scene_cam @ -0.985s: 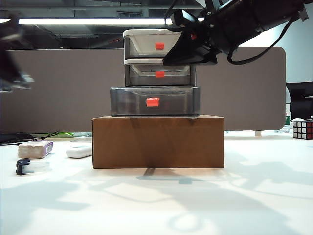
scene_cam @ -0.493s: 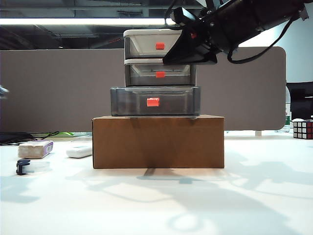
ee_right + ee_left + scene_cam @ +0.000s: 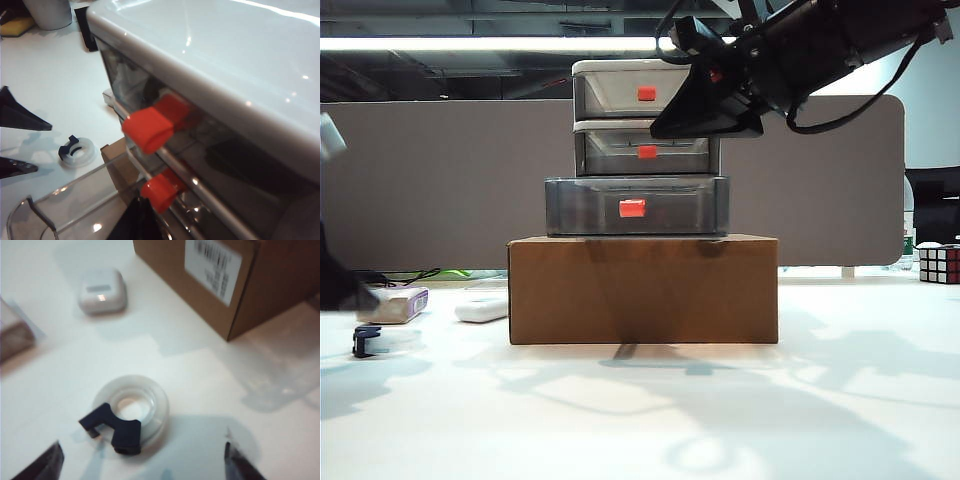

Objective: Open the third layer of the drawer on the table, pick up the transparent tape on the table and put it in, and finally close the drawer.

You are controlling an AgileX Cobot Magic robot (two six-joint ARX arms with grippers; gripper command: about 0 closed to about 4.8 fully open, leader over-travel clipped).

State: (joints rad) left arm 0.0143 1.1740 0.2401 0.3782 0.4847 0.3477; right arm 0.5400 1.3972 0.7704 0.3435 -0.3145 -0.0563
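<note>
The transparent tape [image 3: 131, 412] lies flat on the white table [image 3: 200, 375], its dark blue end [image 3: 114, 427] toward my left gripper [image 3: 142, 467]. That gripper is open just above it, one dark fingertip [image 3: 46, 465] on each side, touching nothing. In the exterior view the tape [image 3: 365, 340] sits at the far left, under the left gripper [image 3: 342, 290]. The drawer [image 3: 620, 128] stands on a cardboard box [image 3: 643, 290]; the third layer [image 3: 635, 205] is pulled out. My right gripper [image 3: 142, 220] is shut and empty, up beside the upper tiers [image 3: 665, 122]. The open third layer [image 3: 65, 210] shows below it.
A whitish block with a purple label [image 3: 392, 305] and a white bar-shaped object [image 3: 482, 309] lie just behind the tape. The cardboard box corner [image 3: 227, 285] is close on one side. A Rubik's cube [image 3: 940, 265] sits at the far right.
My left arm has swung down from the upper left to the table at the left edge, over the tape. The right arm and the drawers have not moved.
</note>
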